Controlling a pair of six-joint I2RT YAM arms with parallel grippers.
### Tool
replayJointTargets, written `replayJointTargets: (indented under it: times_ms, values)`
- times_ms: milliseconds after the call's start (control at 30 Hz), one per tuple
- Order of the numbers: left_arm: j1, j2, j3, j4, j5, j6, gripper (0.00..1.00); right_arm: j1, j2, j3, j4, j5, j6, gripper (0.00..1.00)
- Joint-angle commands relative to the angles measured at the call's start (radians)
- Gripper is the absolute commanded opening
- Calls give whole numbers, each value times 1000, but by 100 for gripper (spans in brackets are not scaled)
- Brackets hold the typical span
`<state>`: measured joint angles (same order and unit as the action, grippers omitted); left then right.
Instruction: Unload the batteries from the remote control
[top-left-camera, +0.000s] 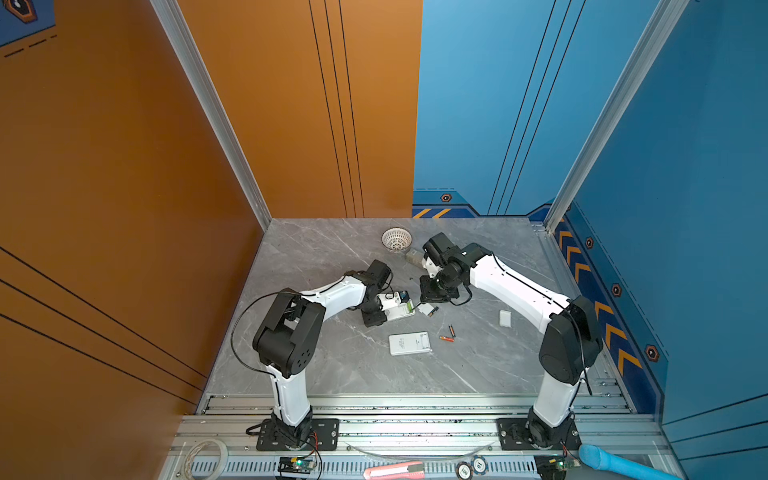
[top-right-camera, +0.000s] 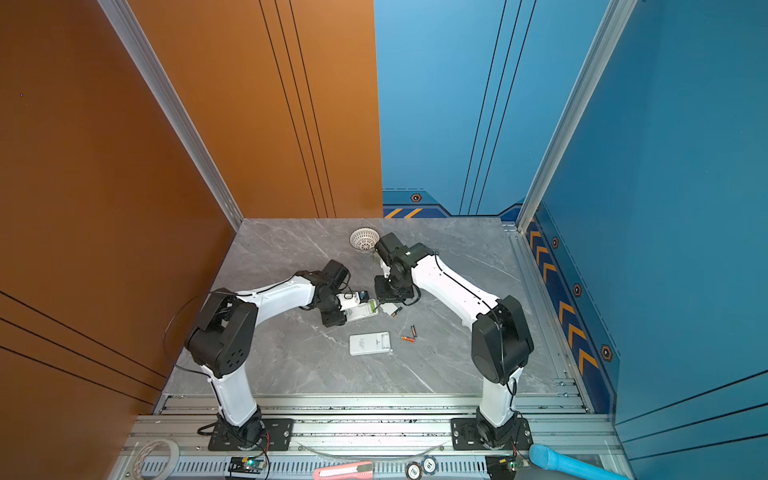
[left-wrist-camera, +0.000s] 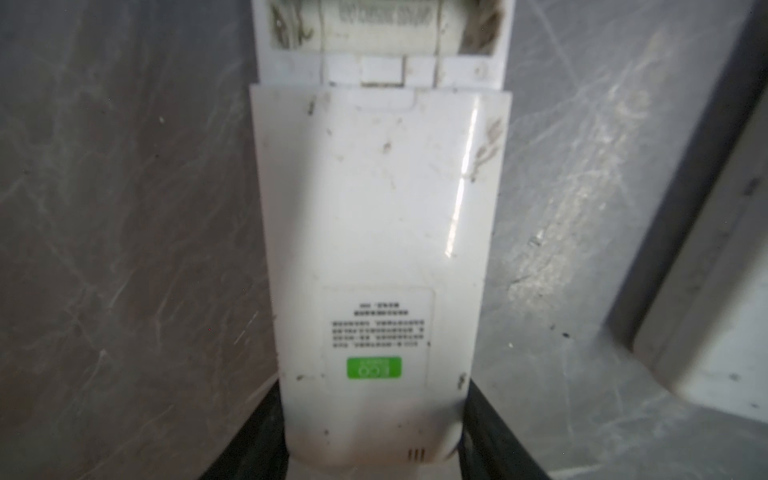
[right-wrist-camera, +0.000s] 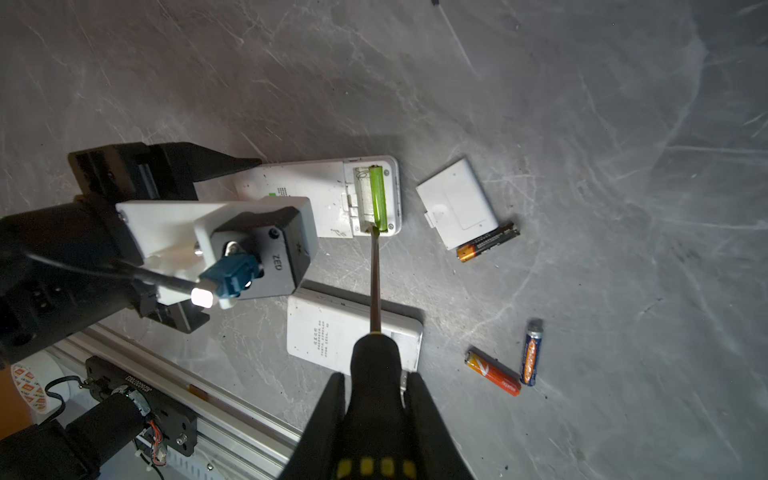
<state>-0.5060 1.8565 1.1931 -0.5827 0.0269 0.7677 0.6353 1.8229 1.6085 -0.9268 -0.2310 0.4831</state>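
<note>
Near the middle of the table, your left gripper clamps the white remote control by the end away from its open compartment. Your right gripper is closed on the screwdriver, whose tip touches one end of the light green battery lying in that compartment. Loose on the table, you have the black-and-orange battery against the detached cover, with the orange battery and the dark orange-labelled battery near each other, farther off.
</note>
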Motion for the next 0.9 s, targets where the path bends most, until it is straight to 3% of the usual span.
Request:
replayJointTargets:
  times_ms: [0,867]
  values:
    - [-8,47,-16,-95,44,-10,12,6,-31,5,46,28,21,0]
    - [-3,68,7,-97,36,-39,8,12,-39,-17,-29,30,20,0]
